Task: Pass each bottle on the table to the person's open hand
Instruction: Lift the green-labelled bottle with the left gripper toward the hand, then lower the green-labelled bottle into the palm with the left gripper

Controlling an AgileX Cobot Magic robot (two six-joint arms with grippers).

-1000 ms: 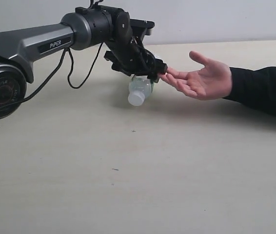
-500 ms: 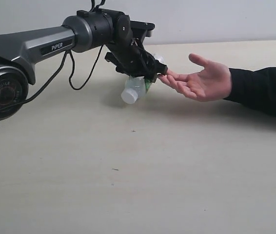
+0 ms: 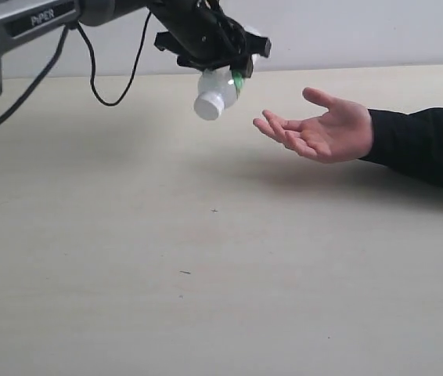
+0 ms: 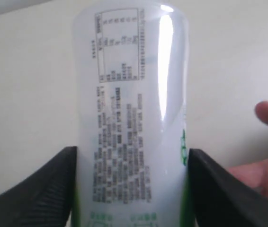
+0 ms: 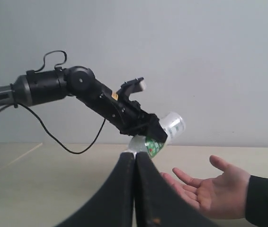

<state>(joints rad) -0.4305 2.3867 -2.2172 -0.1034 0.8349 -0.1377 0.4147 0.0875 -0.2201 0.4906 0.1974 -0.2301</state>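
Note:
A slim clear bottle [image 3: 216, 91] with a green-white label and a white cap hangs tilted, cap down, high above the table [image 3: 206, 258]. My left gripper [image 3: 225, 59] is shut on its body; in the left wrist view the bottle [image 4: 131, 118] fills the gap between both black fingers [image 4: 39, 194]. The person's open hand [image 3: 319, 129] waits palm up to the right of the bottle and lower, apart from it. It also shows as the hand [image 5: 214, 189] in the right wrist view, where my right gripper [image 5: 135, 163] is shut with nothing in it and the bottle [image 5: 165, 132] hangs beyond it.
A black-sleeved forearm [image 3: 425, 145] reaches in from the right edge. A black cable [image 3: 100, 78] loops below the left arm. A pale wall [image 3: 362, 31] stands behind the table's far edge.
The left gripper has closed on the bottle and lifted it off the table, almost straight up. The hand has stayed where it was.

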